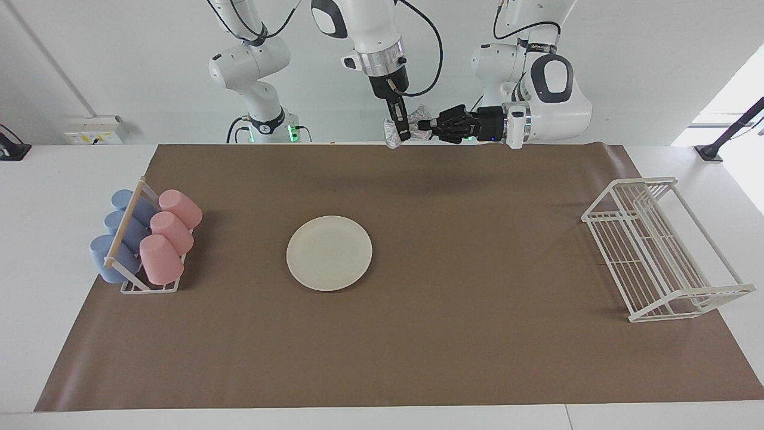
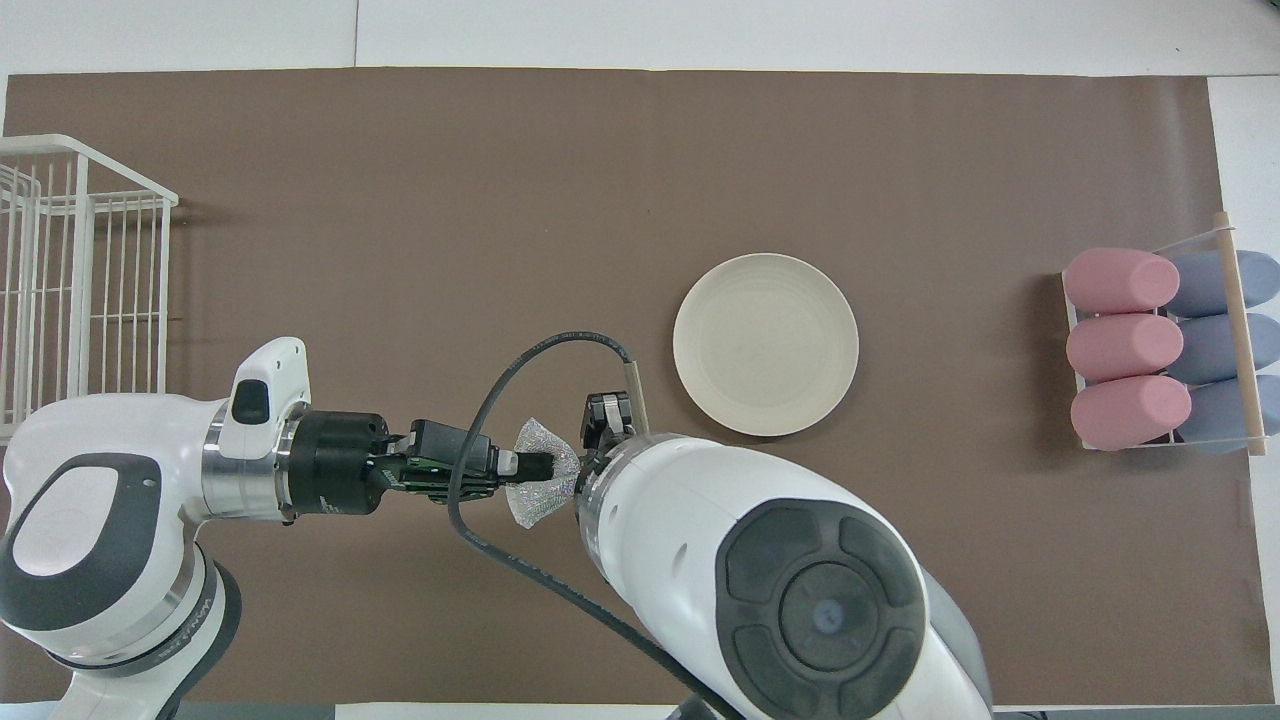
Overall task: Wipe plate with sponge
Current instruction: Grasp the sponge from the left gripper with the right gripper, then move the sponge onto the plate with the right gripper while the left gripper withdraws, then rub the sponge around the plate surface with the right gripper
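The cream-white plate [image 1: 329, 252] [image 2: 765, 343] lies flat on the brown mat, toward the right arm's end of the table. My left gripper [image 1: 421, 125] [image 2: 545, 465] reaches sideways and is shut on one end of the silvery glittery sponge [image 1: 391, 137] [image 2: 533, 503], held up in the air over the mat. My right gripper [image 1: 401, 132] [image 2: 610, 420] points down and is right at the sponge, on the side away from the left gripper. Whether it grips the sponge does not show. Both grippers are apart from the plate.
A cup rack [image 1: 128, 285] [image 2: 1240, 330] with pink and blue cups stands at the right arm's end of the mat [image 1: 418, 346]. A white wire rack [image 1: 656, 251] [image 2: 70, 270] stands at the left arm's end.
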`<state>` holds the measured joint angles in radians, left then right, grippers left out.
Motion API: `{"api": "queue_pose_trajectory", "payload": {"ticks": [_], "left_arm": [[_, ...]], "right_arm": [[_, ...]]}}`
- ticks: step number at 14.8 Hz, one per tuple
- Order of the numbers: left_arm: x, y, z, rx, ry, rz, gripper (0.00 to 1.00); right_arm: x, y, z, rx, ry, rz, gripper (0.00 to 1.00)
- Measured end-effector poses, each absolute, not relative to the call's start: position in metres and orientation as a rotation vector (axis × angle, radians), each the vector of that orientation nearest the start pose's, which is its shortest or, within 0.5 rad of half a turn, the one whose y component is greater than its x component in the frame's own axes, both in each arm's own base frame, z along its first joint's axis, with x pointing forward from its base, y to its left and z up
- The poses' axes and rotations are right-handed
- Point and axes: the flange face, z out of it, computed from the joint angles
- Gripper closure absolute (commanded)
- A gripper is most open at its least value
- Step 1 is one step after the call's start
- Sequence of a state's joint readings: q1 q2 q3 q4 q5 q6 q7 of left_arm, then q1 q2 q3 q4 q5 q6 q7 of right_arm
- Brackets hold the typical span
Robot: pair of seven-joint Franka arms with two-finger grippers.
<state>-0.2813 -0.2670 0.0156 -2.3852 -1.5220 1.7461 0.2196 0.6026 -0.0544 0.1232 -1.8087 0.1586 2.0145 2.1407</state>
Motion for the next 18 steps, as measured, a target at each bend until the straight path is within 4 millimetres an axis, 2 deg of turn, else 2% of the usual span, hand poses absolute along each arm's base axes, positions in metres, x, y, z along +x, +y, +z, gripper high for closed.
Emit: {"api": "queue_pose_trajectory", "payload": {"ticks": [5, 8, 9, 11, 15, 16, 18], "left_arm": [[0.415, -0.203, 0.473, 1.712, 0.165, -0.351, 0.00], [0.415, -0.199, 0.472, 1.733, 0.164, -0.353, 0.00], [0.416, -0.197, 0.472, 1.737, 0.167, -0.351, 0.00], [0.416, -0.194, 0.470, 1.758, 0.175, -0.361, 0.00], [0.421, -0.166, 0.461, 1.888, 0.193, -0.365, 0.00], [0.422, -0.156, 0.457, 1.944, 0.187, -0.364, 0.00], [0.424, -0.133, 0.451, 2.039, 0.190, -0.355, 0.00]], "right_arm": [[0.428, 0.377, 0.581, -2.189, 1.846, 0.130, 1.00], [0.463, 0.336, 0.558, -2.231, 1.793, 0.078, 1.00], [0.477, 0.321, 0.542, -2.235, 1.776, 0.057, 1.00], [0.500, 0.301, 0.491, -2.250, 1.744, 0.020, 1.00], [0.520, 0.270, 0.383, -2.314, 1.656, -0.046, 1.00], [0.524, 0.257, 0.364, -2.329, 1.647, -0.059, 1.00], [0.527, 0.238, 0.341, -2.352, 1.653, -0.057, 1.00]]}}
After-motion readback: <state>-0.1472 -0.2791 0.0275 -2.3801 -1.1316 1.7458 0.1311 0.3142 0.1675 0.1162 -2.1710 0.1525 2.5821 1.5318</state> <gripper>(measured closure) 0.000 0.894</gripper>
